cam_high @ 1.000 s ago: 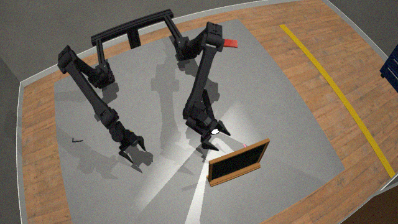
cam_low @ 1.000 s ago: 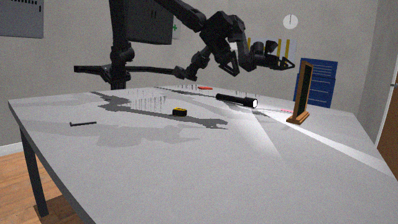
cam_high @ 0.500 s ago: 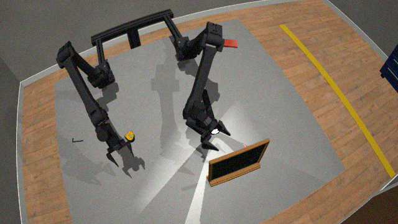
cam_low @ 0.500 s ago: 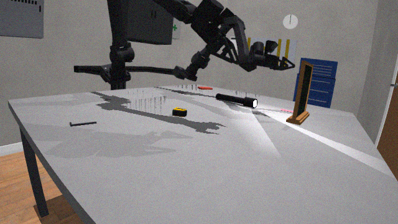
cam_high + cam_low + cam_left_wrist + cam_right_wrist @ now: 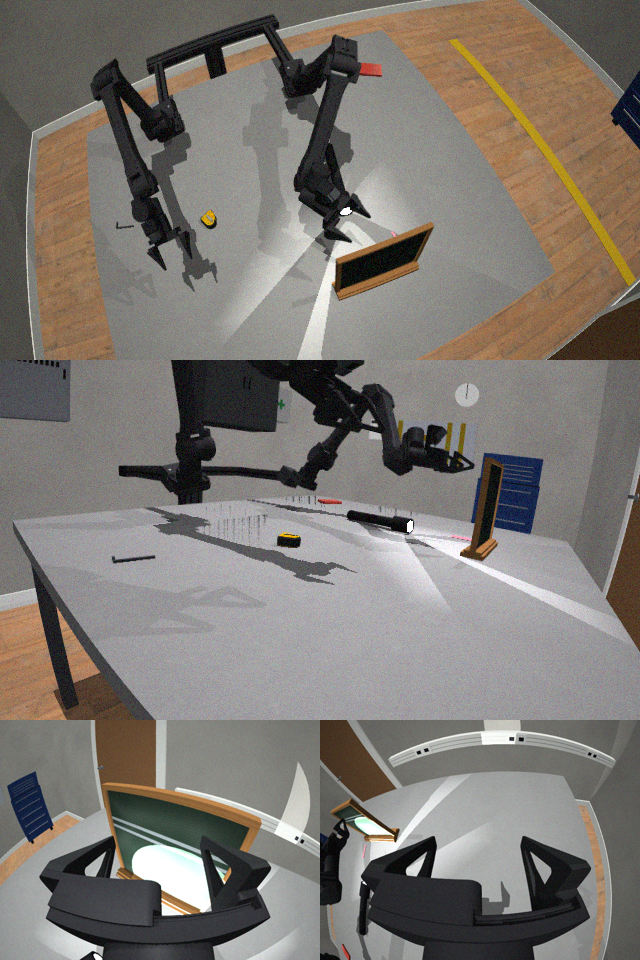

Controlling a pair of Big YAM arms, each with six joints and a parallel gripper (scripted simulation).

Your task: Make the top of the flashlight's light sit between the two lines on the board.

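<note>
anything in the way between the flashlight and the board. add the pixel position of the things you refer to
A pink strip (image 5: pixel 393 234) (image 5: pixel 461 538) (image 5: pixel 364 851) lies flat between the flashlight (image 5: pixel 346 211) (image 5: pixel 370 519) (image 5: pixel 364 908) and the board (image 5: pixel 385 257) (image 5: pixel 483 510) (image 5: pixel 155 810) (image 5: pixel 371 825), probably too low to block much light. The open left gripper (image 5: pixel 360 229) (image 5: pixel 470 466) (image 5: pixel 157 840) (image 5: pixel 338 826) hangs above that gap, while light reaches the board's face.

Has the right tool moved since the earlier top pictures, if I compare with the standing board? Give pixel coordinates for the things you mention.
Yes. The right tool (image 5: pixel 178 264) (image 5: pixel 367 427) (image 5: pixel 478 841) has moved farther from the board (image 5: pixel 382 260) (image 5: pixel 487 505) (image 5: pixel 160 810) (image 5: pixel 369 824), toward the picture's left.
</note>
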